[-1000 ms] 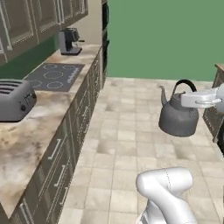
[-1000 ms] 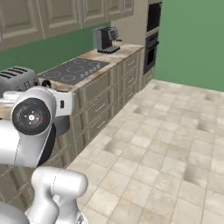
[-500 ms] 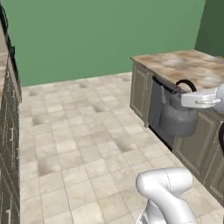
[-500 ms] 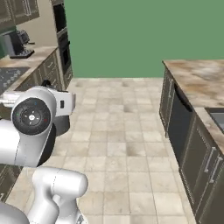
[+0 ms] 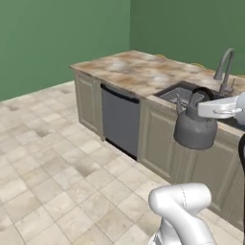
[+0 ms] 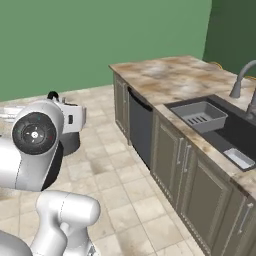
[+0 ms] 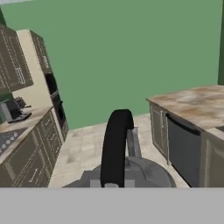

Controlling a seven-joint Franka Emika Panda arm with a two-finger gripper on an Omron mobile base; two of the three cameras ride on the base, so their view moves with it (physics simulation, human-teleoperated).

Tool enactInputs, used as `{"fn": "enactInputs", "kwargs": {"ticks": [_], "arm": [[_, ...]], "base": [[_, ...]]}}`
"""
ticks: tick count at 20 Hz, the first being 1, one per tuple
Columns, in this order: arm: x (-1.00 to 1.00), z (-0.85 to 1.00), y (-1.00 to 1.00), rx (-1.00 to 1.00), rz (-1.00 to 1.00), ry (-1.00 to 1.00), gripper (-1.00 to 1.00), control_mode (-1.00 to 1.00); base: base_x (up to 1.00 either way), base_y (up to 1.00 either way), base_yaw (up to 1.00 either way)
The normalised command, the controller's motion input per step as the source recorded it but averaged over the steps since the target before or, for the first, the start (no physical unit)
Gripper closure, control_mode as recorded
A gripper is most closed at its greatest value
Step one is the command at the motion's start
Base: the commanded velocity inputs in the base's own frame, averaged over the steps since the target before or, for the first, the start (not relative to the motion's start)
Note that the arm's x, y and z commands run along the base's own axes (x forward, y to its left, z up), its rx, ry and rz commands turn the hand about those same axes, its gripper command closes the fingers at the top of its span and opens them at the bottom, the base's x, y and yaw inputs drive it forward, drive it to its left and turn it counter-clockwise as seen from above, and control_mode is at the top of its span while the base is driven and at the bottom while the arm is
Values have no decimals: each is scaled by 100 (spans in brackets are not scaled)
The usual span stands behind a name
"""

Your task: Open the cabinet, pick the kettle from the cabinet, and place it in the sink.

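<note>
- A dark dishwasher [image 5: 120, 118] sits under the marble counter [image 5: 139, 71], between beige base cabinets [image 6: 179, 165]
- Beige tile floor [image 5: 52, 167] spreads before a green wall [image 5: 57, 38]
- A black wall oven [image 7: 56, 103] stands beside a coffee machine [image 7: 9, 112]

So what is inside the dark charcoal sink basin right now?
Inside the dark charcoal sink basin sit a grey dish rack insert and a small pale tray. Its far right end is cut off by the frame.
</note>
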Motion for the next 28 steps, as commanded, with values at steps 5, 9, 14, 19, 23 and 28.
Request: {"fn": "enactInputs", "kwargs": {"ticks": [5, 9, 14, 19, 23, 28], "arm": [[0, 0, 0, 0, 0, 0, 100, 100], [0, 0, 0, 0, 0, 0, 100, 100], [0, 0, 0, 0, 0, 0, 100, 100], [0, 0, 0, 0, 0, 0, 100, 100], [0, 0, 0, 0, 0, 0, 100, 100], [0, 0, 0, 0, 0, 0, 100, 100]], "base": [[48, 0, -27], [58, 3, -19], [57, 6, -24], [43, -4, -33], [35, -2, -47], [39, 0, -44]]}}
